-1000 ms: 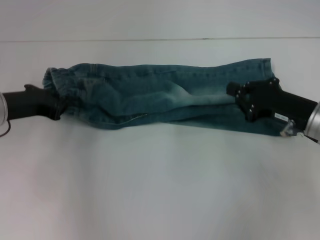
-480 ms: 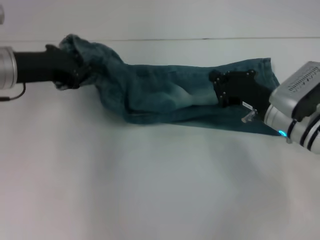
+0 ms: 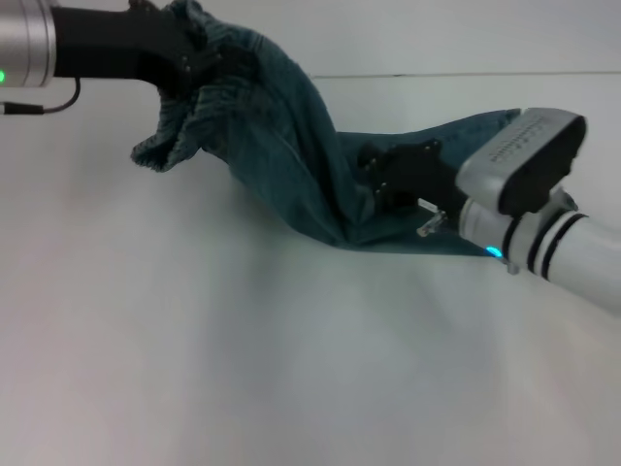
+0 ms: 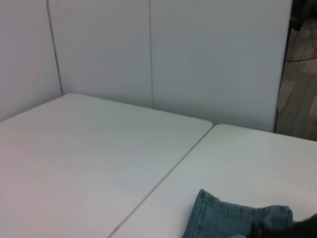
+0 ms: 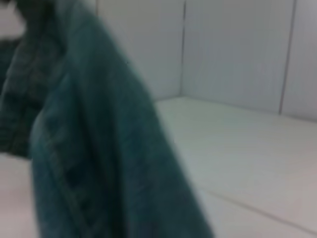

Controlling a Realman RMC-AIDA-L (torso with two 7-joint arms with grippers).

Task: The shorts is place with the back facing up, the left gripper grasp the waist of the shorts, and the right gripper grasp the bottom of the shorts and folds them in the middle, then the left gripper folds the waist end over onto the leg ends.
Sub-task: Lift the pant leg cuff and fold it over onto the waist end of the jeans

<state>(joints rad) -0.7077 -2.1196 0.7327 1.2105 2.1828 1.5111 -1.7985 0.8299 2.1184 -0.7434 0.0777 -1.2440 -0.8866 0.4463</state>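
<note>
The left gripper sat at about ten o'clock in the head view, raised above the table and clamped on the waist of the shorts, whose gathered band bunched and drooped just below the black claw. From that grip the shorts hung as a sloping sheet of denim running down toward four o'clock, to where the cloth met the tabletop.

The right gripper lay low at about three o'clock, pressed against the denim near the point where the lifted part met the flat part. Whether its fingers were closed on the cloth or merely resting on it could not be told. Beyond it, toward two o'clock, the leg ends lay flat on the table. In the left wrist view only a corner of denim showed against the white surface; the right wrist view was filled by hanging cloth.

Judging from how things lay, the lengthwise fold down the middle looked done, since the garment formed one narrow strip. The last fold appeared to be in progress: the waist was up but not yet carried over and laid on the leg ends. What remained, by this reading, was to bring it across toward two o'clock, set it down and let go.
</note>
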